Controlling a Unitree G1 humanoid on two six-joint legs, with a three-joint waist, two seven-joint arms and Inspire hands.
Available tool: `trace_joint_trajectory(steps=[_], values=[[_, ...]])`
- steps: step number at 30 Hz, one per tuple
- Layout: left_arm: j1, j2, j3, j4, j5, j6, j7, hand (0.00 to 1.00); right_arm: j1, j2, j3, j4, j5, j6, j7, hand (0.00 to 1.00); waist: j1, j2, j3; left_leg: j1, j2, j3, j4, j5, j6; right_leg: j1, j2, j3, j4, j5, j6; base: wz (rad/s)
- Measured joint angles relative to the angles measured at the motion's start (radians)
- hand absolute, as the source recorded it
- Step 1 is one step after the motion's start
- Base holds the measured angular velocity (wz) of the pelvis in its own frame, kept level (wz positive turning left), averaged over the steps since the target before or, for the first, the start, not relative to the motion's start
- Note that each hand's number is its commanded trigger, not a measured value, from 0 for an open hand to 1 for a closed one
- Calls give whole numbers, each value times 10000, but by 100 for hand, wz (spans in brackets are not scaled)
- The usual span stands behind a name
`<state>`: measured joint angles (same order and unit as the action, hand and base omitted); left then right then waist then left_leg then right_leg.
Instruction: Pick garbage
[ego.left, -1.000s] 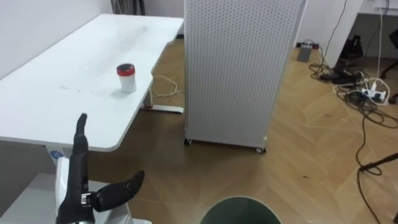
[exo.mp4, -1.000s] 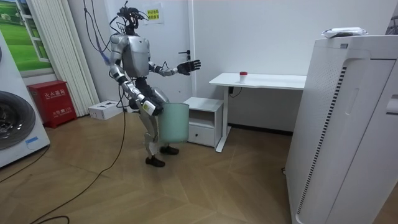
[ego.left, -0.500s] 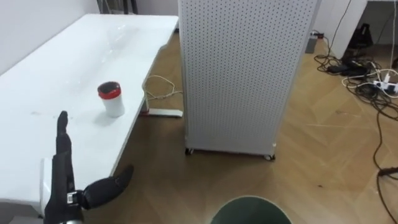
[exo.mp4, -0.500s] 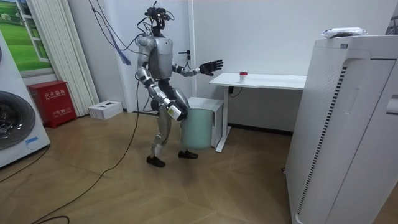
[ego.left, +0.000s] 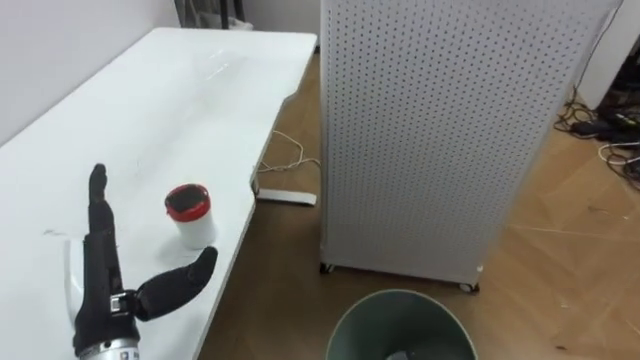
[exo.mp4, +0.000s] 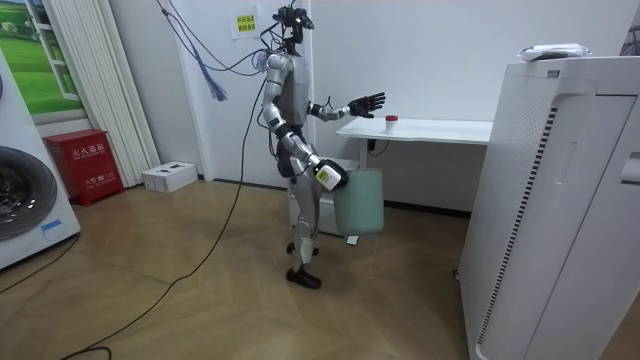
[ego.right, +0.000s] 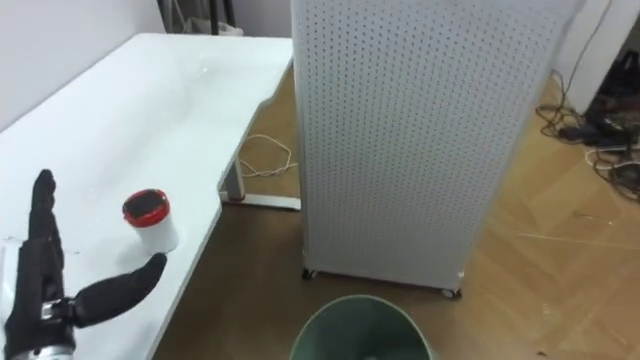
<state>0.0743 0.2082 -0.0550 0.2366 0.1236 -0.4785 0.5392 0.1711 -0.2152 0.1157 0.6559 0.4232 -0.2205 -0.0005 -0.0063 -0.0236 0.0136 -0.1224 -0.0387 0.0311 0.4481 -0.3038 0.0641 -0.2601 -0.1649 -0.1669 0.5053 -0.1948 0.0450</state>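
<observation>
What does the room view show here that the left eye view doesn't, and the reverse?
Room view's own: the robot standing at the end of the white table, a washing machine and a red box at the room view's left. Left eye view's own: a look down into the green bin and a cable on the floor by the table. Shared: the table, the red-lidded cup, the bin and the left robot hand, open beside the cup.

**Colours before you**

You see a white cup (ego.left: 191, 226) with a red lid (ego.left: 187, 201) on a white worktop (ego.left: 150, 110). Your left hand (ego.left: 102, 305) has black fingers (ego.left: 99, 215). The tall panel (ego.left: 450, 130) is white, dotted all over with small holes. The bin (ego.left: 372, 318) is dull green, the floor (ego.left: 560, 260) brown herringbone wood.
</observation>
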Motion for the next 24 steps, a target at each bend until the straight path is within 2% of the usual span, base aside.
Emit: trace_joint_trajectory(steps=[1,2,3,4,7,10,18,24], values=[[9,-12,-19,-3,20,-2,-2,0,65,1,-6,-7,-11,0,-16,100,10,44,-24,56,108,-29,-40,-14,-63,171,122,-73,-191,-7,-38,32],[8,-7,-13,-5,12,-7,-4,0,101,8,-3,-5,7,1,0,100,103,108,-46,176,262,-64,-226,6,-191,439,374,-201,-516,46,-152,13],[22,5,12,4,-28,-5,-8,0,101,19,1,-4,9,1,38,100,159,97,-38,390,365,-82,-546,102,-352,692,543,-281,-838,100,-239,12],[82,4,13,7,-29,-3,-21,0,112,6,-13,-8,2,1,95,100,162,94,-39,622,491,-74,-807,146,-427,968,695,-258,-1139,119,-267,11],[113,3,10,5,-33,10,-44,0,55,13,-18,-102,9,0,275,100,163,63,-39,1010,667,-58,-1308,231,-563,1336,999,-227,-1547,128,-284,3],[112,-3,10,5,-33,18,-42,0,-62,30,-6,-138,1,0,329,100,276,63,-38,1341,722,-20,-1758,280,-635,1415,1135,50,-1661,129,-284,-16],[129,9,20,0,-25,17,17,0,-50,70,50,-161,-32,0,368,100,428,-60,16,1671,726,-58,-2106,282,-637,1849,1212,24,-2253,133,-277,-1],[295,33,24,0,-20,16,36,0,-59,77,173,-377,-254,-1,468,100,458,-103,17,1672,774,-72,-2212,282,-637,1923,1283,16,-2514,143,-268,1]])
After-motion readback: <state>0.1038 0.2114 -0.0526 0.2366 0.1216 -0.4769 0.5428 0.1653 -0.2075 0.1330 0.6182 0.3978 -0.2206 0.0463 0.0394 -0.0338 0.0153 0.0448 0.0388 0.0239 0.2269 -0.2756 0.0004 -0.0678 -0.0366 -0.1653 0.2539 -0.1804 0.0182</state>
